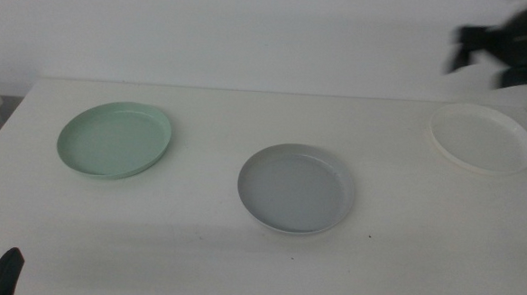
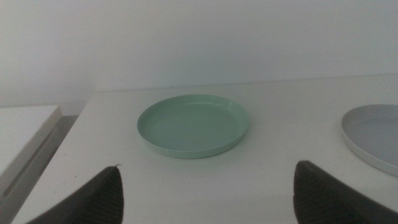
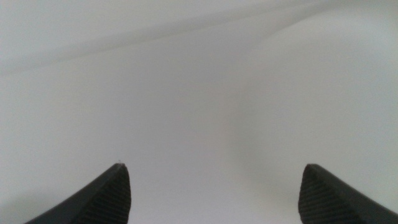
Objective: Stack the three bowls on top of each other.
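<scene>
Start at the left: your left gripper waits low at the table's near left corner, about 7 o'clock from the middle of the table, with only a dark tip showing in the middle view. Its jaws stand wide apart and hold nothing. Straight ahead of it, the mint green bowl sits flat on the table at roughly 10 o'clock, upright and alone.

Move right and you find the grey bowl near the centre of the table, slightly toward the near side, well apart from the green one. In the left wrist view its rim just enters at the edge.

Further right, the white bowl lies at about 2 o'clock, close to the table's far right corner, apart from the grey one. None of the three touches another.

Your right gripper hangs in the air at about 1 o'clock from the white bowl, above and behind it, blurred in the middle view. Its jaws are spread wide and empty; its wrist view shows pale surface, the table's far edge and the white bowl's faint, blurred rim.
</scene>
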`<state>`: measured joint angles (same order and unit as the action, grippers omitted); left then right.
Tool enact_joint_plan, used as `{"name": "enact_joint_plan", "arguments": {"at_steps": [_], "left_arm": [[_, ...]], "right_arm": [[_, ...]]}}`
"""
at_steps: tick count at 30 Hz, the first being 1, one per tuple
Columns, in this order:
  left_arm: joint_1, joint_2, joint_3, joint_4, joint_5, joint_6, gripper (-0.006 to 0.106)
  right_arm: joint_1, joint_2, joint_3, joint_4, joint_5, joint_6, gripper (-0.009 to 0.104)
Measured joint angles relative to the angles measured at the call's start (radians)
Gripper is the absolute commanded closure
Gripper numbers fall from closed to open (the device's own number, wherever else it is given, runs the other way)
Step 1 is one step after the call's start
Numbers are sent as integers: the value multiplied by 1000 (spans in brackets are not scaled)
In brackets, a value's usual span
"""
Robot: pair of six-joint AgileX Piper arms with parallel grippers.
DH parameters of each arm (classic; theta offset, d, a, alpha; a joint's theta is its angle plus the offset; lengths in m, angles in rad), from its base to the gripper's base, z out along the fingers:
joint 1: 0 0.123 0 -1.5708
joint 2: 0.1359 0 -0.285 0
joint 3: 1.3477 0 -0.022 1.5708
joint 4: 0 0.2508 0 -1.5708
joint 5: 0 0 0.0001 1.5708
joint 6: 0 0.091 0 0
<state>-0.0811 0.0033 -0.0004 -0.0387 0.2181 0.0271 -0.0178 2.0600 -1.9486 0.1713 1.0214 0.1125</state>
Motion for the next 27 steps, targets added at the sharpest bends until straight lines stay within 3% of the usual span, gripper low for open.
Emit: {"name": "enact_joint_plan", "arguments": {"at_steps": [2,8,15,27], "left_arm": [[0,0,0,0,0,0,7],[0,0,0,0,0,0,7],[0,0,0,0,0,0,7],[0,0,0,0,0,0,7]], "right_arm": [[-106,25,-29,-64,-30,14,25],[-234,135,-31,-88,-100,18,26],[-255,246,-31,-95,-188,-11,26],[-255,334,-31,-91,-224,-20,53]]}}
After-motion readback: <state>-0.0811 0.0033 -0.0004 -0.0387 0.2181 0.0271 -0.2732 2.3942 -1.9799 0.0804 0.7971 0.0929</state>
